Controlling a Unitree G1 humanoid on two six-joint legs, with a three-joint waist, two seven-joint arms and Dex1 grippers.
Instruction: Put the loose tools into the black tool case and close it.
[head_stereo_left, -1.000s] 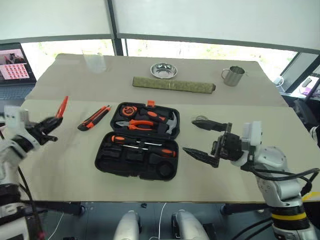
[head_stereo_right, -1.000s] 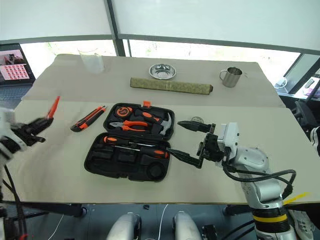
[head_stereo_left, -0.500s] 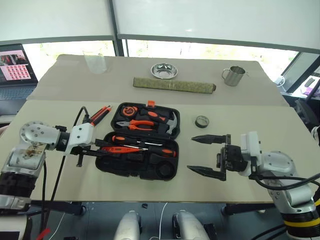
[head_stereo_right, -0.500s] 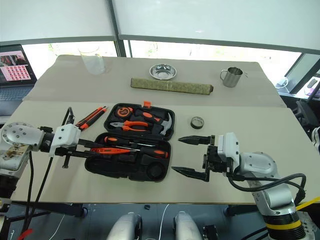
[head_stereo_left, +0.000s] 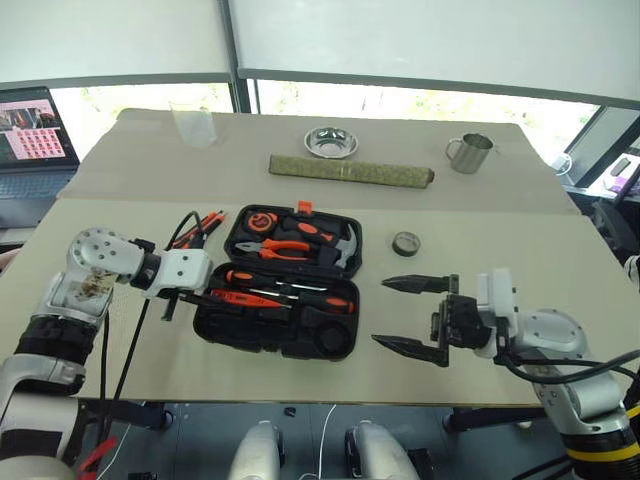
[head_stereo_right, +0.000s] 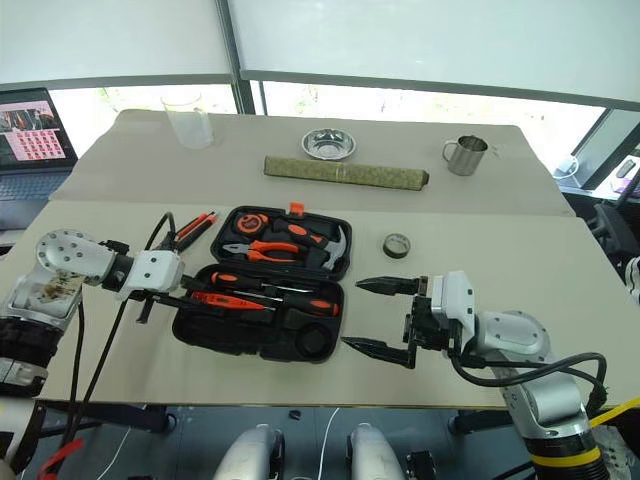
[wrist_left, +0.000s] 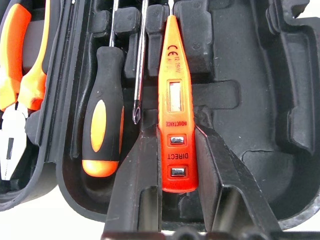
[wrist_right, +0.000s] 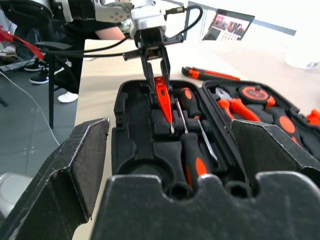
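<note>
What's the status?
Left gripper shut on tester over case. Right gripper open, empty. Knife on table, outside case.

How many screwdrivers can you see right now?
3: two long screwdrivers lie in the open case, and the left gripper holds an orange tester over the case. Others may be hidden.

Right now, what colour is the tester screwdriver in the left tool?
All orange, with small silver contacts, seen best in the left wrist view: tester screwdriver between the left tool fingers.
</note>
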